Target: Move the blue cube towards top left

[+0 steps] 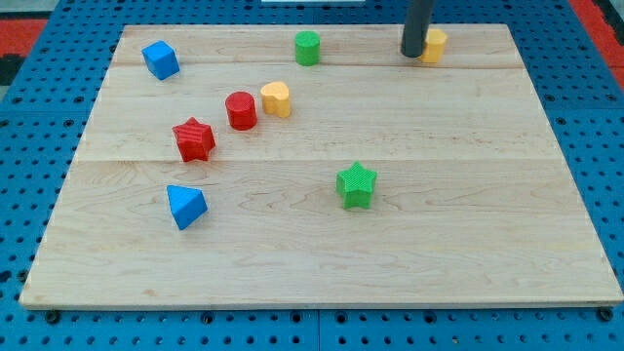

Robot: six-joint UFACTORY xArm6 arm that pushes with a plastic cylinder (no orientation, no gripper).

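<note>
The blue cube (pixel 160 59) sits near the top left corner of the wooden board (pixel 322 263). My tip (pixel 413 54) is at the view's top right, far from the blue cube, right beside a yellow block (pixel 435 44) that it partly hides. A blue triangular block (pixel 185 207) lies at the lower left.
A green cylinder (pixel 307 47) stands at the top middle. A red cylinder (pixel 241 110), a yellow heart-like block (pixel 276 98) and a red star (pixel 194 139) cluster left of centre. A green star (pixel 356 185) lies near the middle. Blue pegboard surrounds the board.
</note>
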